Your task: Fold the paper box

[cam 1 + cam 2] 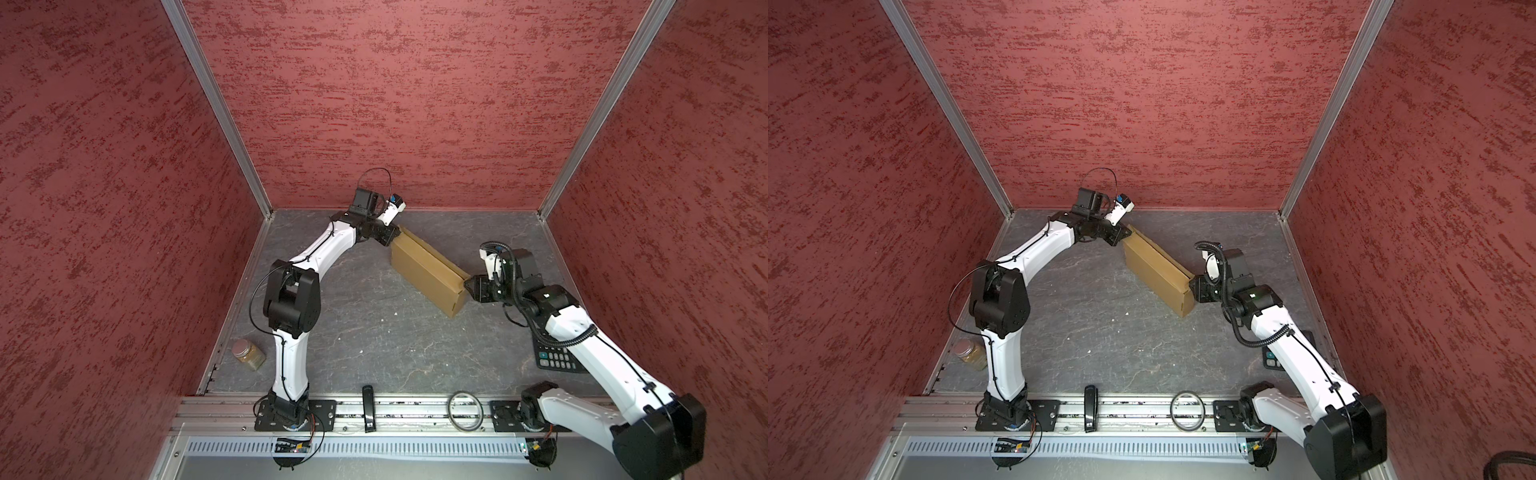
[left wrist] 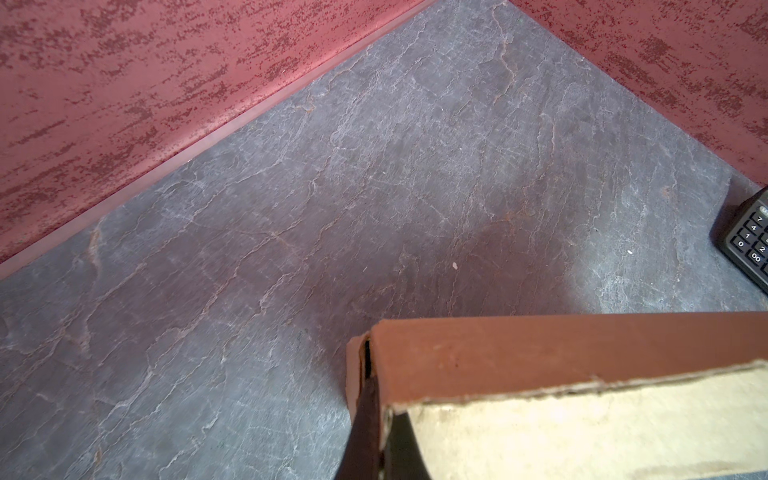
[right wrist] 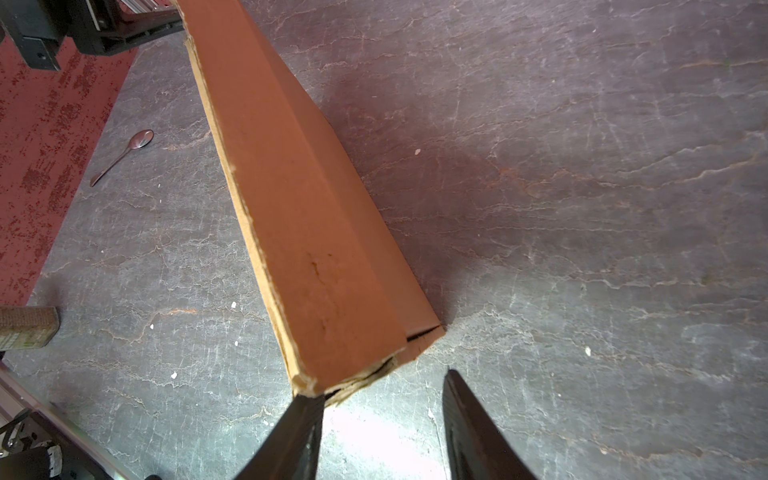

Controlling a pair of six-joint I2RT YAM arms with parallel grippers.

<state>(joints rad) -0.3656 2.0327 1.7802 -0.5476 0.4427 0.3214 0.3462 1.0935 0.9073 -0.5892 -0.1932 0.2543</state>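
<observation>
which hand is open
The right hand: its fingers stand apart at the near end of the box, while the left hand is pinched shut on the far end.

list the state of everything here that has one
paper box: not fully folded shut, standing on a long side
left gripper: shut on the paper box's far end
right gripper: open, one finger touching the paper box's near corner
jar: lid on, looks upright
calculator: lying flat, keys up, partly under the right arm
</observation>
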